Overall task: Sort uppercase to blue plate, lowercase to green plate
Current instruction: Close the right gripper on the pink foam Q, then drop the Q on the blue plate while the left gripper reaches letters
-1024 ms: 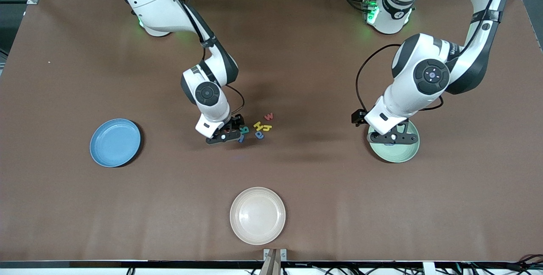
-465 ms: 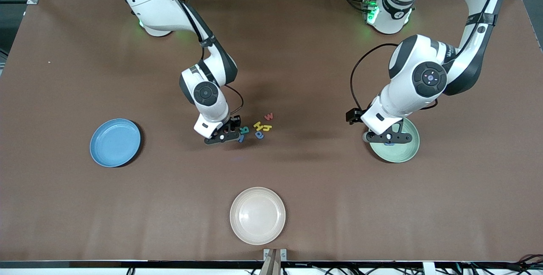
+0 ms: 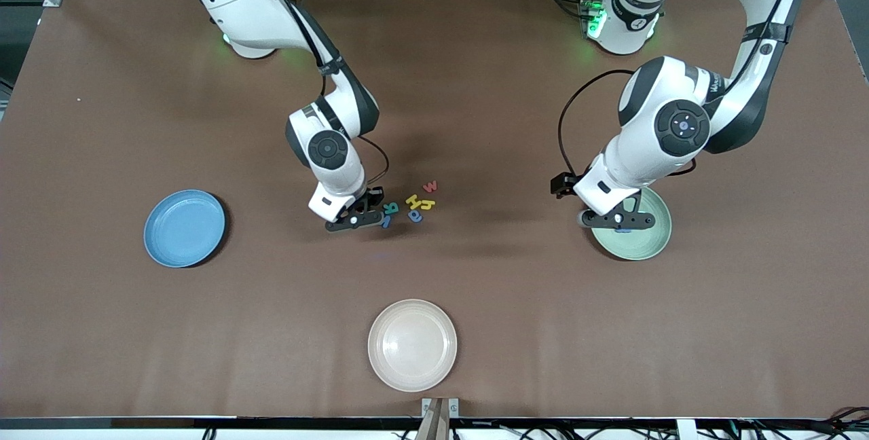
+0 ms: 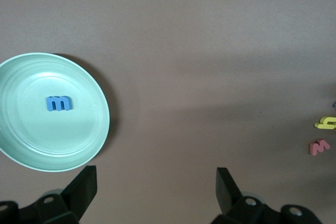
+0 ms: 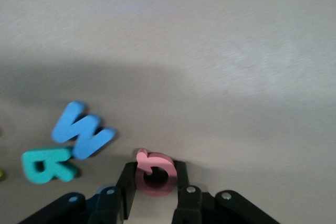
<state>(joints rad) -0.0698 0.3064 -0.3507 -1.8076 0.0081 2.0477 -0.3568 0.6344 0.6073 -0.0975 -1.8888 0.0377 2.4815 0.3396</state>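
Observation:
My right gripper (image 5: 155, 173) is shut on the red Q (image 5: 157, 159), low over the table beside the letter pile. Next to it lie the blue W (image 5: 81, 129) and the teal R (image 5: 47, 165). In the front view the right gripper (image 3: 353, 219) sits at the pile's end nearer the blue plate (image 3: 183, 228). A red w (image 3: 429, 187), yellow letters (image 3: 419, 202) and a small blue letter (image 3: 415, 216) lie close by. My left gripper (image 3: 616, 221) hangs open and empty over the rim of the green plate (image 4: 31, 135), which holds one small blue letter (image 4: 58, 103).
A cream-white plate (image 3: 412, 345) sits near the table's front edge, nearer the front camera than the letter pile. Bare brown table stretches between the pile and each coloured plate.
The right gripper's fingers have closed on the red Q. The left arm has drifted a little from over the green plate toward the middle of the table.

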